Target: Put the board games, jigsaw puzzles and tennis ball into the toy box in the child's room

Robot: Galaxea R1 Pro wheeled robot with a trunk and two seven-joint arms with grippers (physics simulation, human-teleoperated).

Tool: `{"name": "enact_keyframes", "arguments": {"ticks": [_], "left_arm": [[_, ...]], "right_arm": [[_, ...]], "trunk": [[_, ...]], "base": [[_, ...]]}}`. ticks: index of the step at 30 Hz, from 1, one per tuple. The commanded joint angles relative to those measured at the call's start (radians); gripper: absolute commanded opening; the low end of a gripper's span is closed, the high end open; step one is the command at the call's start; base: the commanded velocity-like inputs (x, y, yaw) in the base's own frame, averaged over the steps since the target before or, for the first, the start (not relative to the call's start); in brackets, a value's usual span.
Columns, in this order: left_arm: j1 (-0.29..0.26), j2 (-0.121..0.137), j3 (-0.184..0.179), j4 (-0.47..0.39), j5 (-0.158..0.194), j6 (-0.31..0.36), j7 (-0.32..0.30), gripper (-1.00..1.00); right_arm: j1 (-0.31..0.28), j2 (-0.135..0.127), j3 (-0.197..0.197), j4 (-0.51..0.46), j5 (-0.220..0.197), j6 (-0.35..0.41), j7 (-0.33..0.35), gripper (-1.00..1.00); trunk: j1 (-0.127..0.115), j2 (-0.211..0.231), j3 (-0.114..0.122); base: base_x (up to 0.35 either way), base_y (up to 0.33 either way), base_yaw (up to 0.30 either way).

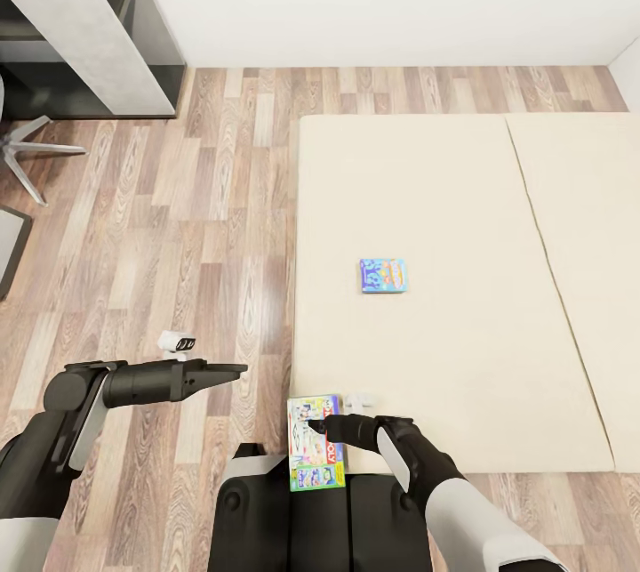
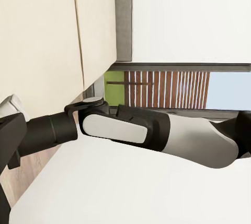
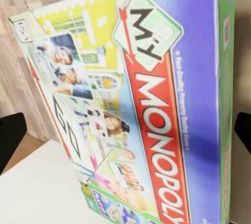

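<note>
So the robot's parked at the near edge of the bed (image 1: pixel 444 198), a big cream mattress split by a seam, with wood floor (image 1: pixel 178 225) off to its left. The right gripper (image 1: pixel 331 427) has its jaws wide open over a Monopoly box (image 1: pixel 315 455), which lies right at the bed's near edge; in the right wrist view the box lid (image 3: pixel 141 109) takes up most of the shot, with a dark fingertip (image 3: pixel 10 140) at each side. A second board game (image 1: pixel 383 276), a small blue box, lies flat in the middle of the bed, well apart from the first one. The left gripper (image 1: pixel 233 369) hangs over the floor beside the bed, pointing toward it, holding nothing; can't tell if its jaws are apart or together. A grey desk (image 1: pixel 89 29) and chair legs (image 1: pixel 27 154) sit at far left.
</note>
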Motion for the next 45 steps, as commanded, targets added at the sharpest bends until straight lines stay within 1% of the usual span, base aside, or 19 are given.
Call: {"name": "enact_keyframes", "arguments": {"ticks": [1, 45], "left_arm": [[0.0, 0.0, 0.0, 0.0, 0.0, 0.011, -0.003, 1.0], [0.0, 0.0, 0.001, 0.0, -0.001, 0.011, -0.003, 1.0]], "right_arm": [[0.0, 0.0, 0.002, -0.001, -0.01, 0.008, -0.002, 1.0], [0.0, 0.0, 0.002, -0.001, -0.01, 0.008, -0.002, 1.0]], "trunk": [[0.001, -0.001, -0.001], [0.001, -0.001, -0.001]], "base": [[0.0, 0.0, 0.0], [0.0, 0.01, 0.0]]}}
